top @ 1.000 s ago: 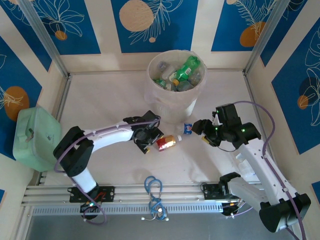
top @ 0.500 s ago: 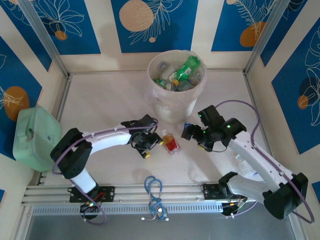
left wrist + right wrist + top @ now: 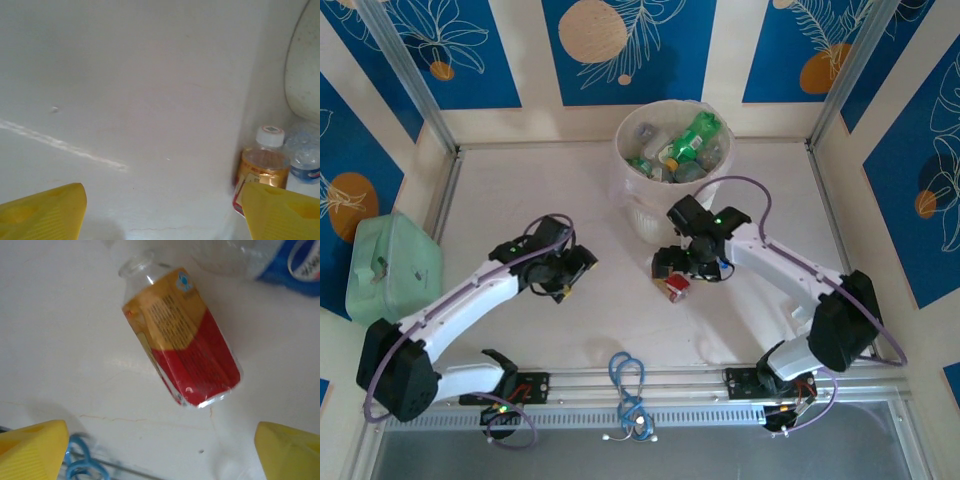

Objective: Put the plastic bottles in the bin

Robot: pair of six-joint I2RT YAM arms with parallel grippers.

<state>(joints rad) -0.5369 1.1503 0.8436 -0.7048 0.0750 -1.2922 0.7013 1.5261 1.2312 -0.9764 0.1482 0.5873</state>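
A red and orange labelled plastic bottle lies on the white table in front of the bin. My right gripper hovers right over this bottle, jaws spread wide and open, the yellow fingertips clear of it on both sides. A clear blue-labelled bottle lies just beyond it. My left gripper is open to the left with nothing between its fingers; from there I see the red bottle and the blue-labelled one. The bin holds several bottles, one green.
A mint-green box sits at the left wall. A blue cable loop lies by the front rail, near the right gripper's reach. The bin's wall rises just behind the two bottles.
My right gripper swung left over the red bottle and opened wide. The left arm pulled back to the left, away from the bottle, which turned on the table.
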